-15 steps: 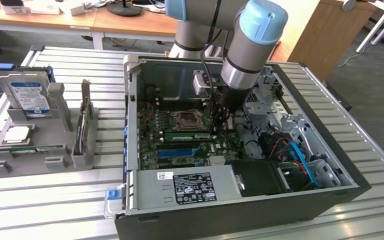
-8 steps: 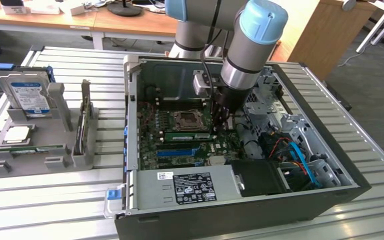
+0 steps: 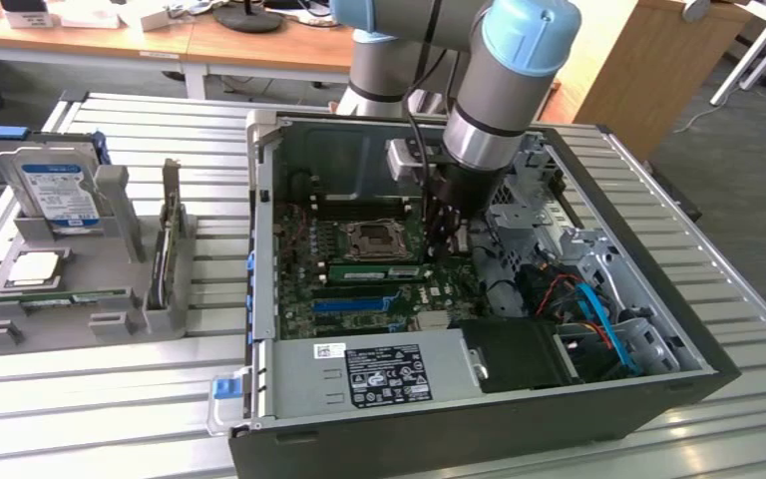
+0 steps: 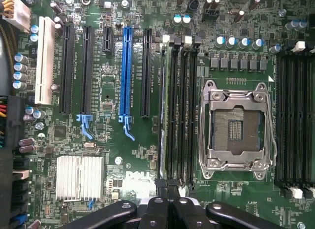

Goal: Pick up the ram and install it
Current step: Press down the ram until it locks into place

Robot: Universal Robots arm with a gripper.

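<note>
The ram (image 3: 374, 271) is a narrow green stick standing in a slot of the motherboard, just beside the empty processor socket (image 3: 372, 239) inside the open computer case. In the wrist view the ram (image 4: 162, 111) shows edge-on in the slot farthest from the socket (image 4: 238, 125). My gripper (image 3: 443, 232) hangs inside the case over the end of the ram toward the exterior view's right. Its black fingertips (image 4: 167, 185) are pressed together, shut, at the end of the slot row, with nothing visible between them.
A grey holder (image 3: 37, 334) at the exterior view's left carries a hard drive (image 3: 57, 190), a silver processor chip (image 3: 37, 267), another green stick (image 3: 57, 296) and a dark expansion card (image 3: 167, 249). Cables and a drive cage (image 3: 582, 299) crowd the case's right side.
</note>
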